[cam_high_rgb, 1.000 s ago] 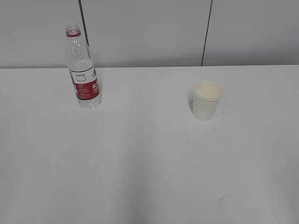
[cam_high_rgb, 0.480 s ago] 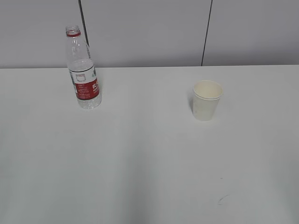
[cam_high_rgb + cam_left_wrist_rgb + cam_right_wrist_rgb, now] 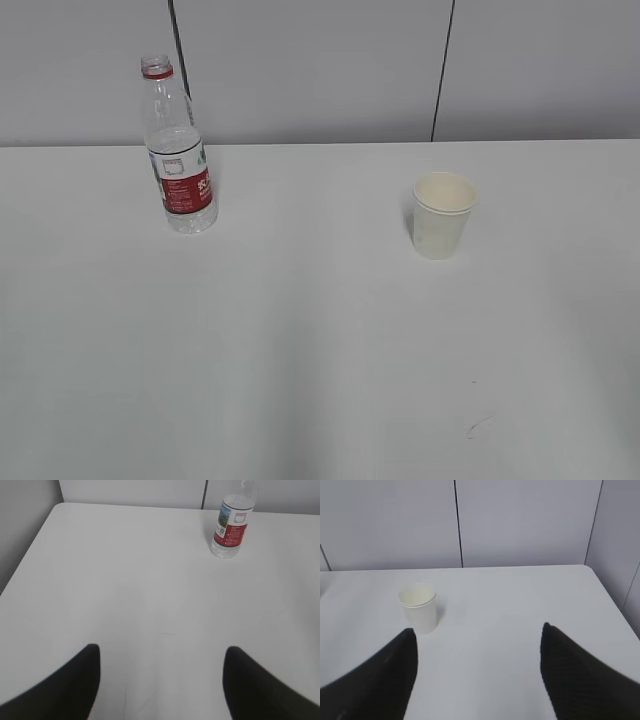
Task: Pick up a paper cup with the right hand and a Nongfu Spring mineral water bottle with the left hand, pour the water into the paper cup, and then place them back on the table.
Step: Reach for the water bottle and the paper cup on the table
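The Nongfu Spring bottle [image 3: 178, 160] stands upright and uncapped at the table's back left, with a red-and-white label. It also shows far ahead in the left wrist view [image 3: 232, 522]. The cream paper cup [image 3: 443, 214] stands upright at the right of the table, and ahead to the left in the right wrist view [image 3: 418, 607]. My left gripper [image 3: 161, 652] is open and empty, well short of the bottle. My right gripper [image 3: 477, 632] is open and empty, short of the cup. Neither arm shows in the exterior view.
The white table [image 3: 320, 340] has a small dark scuff [image 3: 476, 427] near its front right. Grey wall panels stand behind the table's back edge. The table's left edge [image 3: 27, 555] and right edge [image 3: 612, 605] show in the wrist views.
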`<state>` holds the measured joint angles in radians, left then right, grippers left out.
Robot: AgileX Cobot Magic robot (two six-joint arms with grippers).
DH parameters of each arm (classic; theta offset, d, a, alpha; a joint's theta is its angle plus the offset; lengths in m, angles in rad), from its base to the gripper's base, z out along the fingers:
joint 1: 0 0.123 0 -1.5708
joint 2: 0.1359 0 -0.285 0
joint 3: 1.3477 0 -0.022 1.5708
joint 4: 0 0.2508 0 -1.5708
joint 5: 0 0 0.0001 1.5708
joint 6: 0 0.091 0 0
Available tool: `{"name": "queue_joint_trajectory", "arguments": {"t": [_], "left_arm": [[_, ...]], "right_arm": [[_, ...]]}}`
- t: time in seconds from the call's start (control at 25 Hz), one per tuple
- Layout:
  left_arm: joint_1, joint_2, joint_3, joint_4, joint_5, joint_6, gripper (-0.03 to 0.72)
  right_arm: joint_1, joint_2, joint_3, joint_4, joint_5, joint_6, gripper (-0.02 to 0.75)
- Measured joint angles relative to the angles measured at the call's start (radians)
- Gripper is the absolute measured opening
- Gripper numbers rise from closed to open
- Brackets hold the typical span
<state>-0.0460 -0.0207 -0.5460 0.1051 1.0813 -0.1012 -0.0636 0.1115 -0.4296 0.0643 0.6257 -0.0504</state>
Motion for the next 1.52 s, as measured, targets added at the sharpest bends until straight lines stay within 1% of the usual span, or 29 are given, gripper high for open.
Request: {"name": "queue_joint_trajectory", "arguments": {"t": [0.28,0.4,0.64,0.84,0.96,1.04,1.08,1.16,1.28,1.32,1.4,1.52], "left_arm": [[0.0,0.0,0.0,0.0,0.0,0.0,0.464],[0.0,0.0,0.0,0.0,0.0,0.0,0.464],[0.0,0.0,0.0,0.0,0.0,0.0,0.464],[0.0,0.0,0.0,0.0,0.0,0.0,0.464],[0.0,0.0,0.0,-0.002,0.0,0.0,0.464],[0.0,0.0,0.0,-0.002,0.0,0.0,0.464],[0.0,0.0,0.0,-0.003,0.0,0.0,0.464],[0.0,0.0,0.0,-0.003,0.0,0.0,0.464],[0.0,0.0,0.0,-0.004,0.0,0.0,0.464],[0.0,0.0,0.0,-0.004,0.0,0.0,0.464],[0.0,0.0,0.0,-0.005,0.0,0.0,0.464],[0.0,0.0,0.0,-0.007,0.0,0.0,0.464]], "right_arm": [[0.0,0.245,0.095,0.002,-0.393,0.0,0.564],[0.0,0.356,0.103,0.004,-0.503,0.0,0.564],[0.0,0.583,0.103,0.006,-0.672,0.0,0.564],[0.0,0.77,0.103,0.008,-0.857,0.002,0.564],[0.0,0.885,0.103,0.008,-0.949,0.043,0.564],[0.0,0.979,0.103,-0.016,-1.011,0.085,0.564],[0.0,1.019,0.103,-0.049,-1.047,0.113,0.564],[0.0,1.108,0.103,-0.169,-1.118,0.189,0.564],[0.0,1.209,0.103,-0.424,-1.265,0.305,0.566],[0.0,1.242,0.103,-0.474,-1.313,0.329,0.571],[0.0,1.302,0.102,-0.543,-1.379,0.36,0.596],[0.0,1.403,0.097,-0.607,-1.442,0.368,0.642]]}}
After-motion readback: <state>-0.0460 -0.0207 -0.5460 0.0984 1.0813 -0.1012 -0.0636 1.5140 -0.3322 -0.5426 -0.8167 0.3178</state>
